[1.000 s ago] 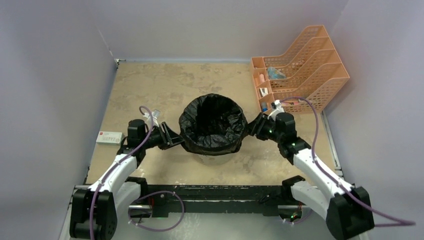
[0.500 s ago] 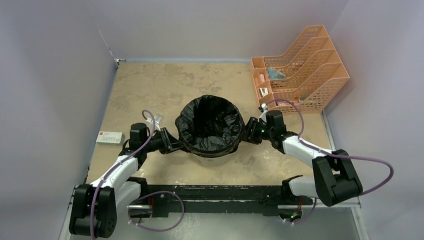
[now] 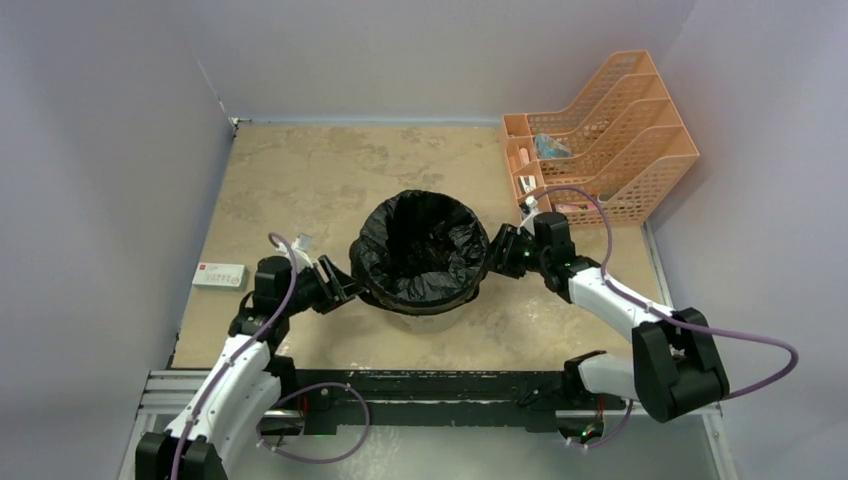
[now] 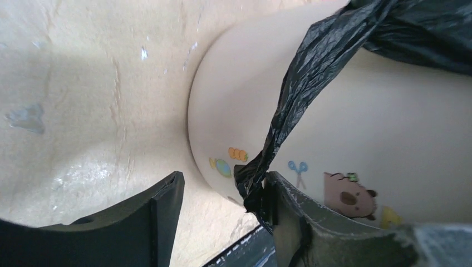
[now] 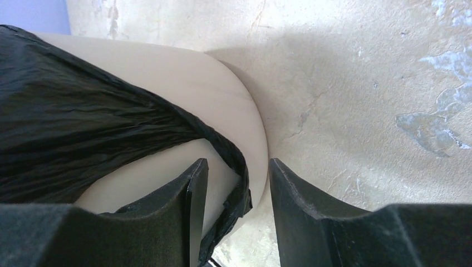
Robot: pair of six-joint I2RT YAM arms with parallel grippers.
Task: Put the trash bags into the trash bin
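Comparing against a second back, both arms are seen re-posed at the trash bin in the centre of the top view. The left gripper is shifted slightly lower at the bin's left flank, with its arm folded down towards the lower left corner. The right gripper is drawn in close to the bin's right flank, its elbow swung out to the lower right. The trash bag is already set inside the bin, mouth spread open and edge folded over the rim all round. That layout is matched in the earlier top views, so little is changed on the bag itself.

Left wrist view: the jaws are held apart, nothing clamped. A twisted bag handle is hung down the printed bin wall and is touched only by the finger at the lower centre-right of the frame.

Right wrist view: the jaws are likewise apart. The other handle is draped between them, just beside the finger at lower centre-left, with bare gap on the far side. Nothing is gripped by either claw.

Lining is judged mostly done, and the handles look to be released or lined up for a fresh pull downward. The thin film could be snagged on a finger and dragged off the rim if the arms are withdrawn carelessly.
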